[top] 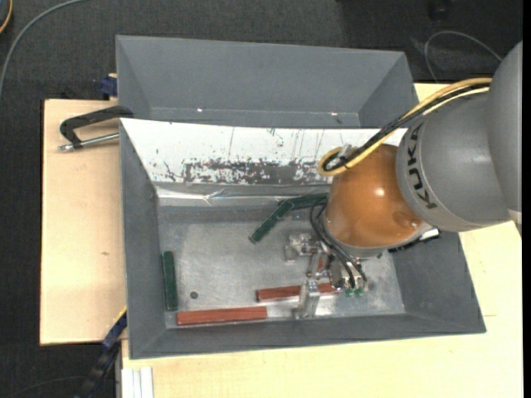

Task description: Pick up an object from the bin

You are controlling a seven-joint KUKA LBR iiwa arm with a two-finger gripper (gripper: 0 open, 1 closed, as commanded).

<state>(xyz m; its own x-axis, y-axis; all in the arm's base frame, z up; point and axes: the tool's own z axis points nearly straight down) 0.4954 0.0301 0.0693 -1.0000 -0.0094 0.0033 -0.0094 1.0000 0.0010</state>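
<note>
My gripper (309, 299) is low in the bin's front right part, under the arm's orange cover. It stands at the right end of a short red-brown block (278, 293) that lies flat on the floor, touching or nearly touching it. Just in front of that block, a longer red-brown bar (221, 315) lies along the bin's front wall. A dark green bar (273, 220) lies slanted behind the gripper, near the back wall.
A second green bar (169, 280) lies along the left wall. A small dark dot (193, 296) sits on the floor beside it. The arm and its cables cover the bin's right side.
</note>
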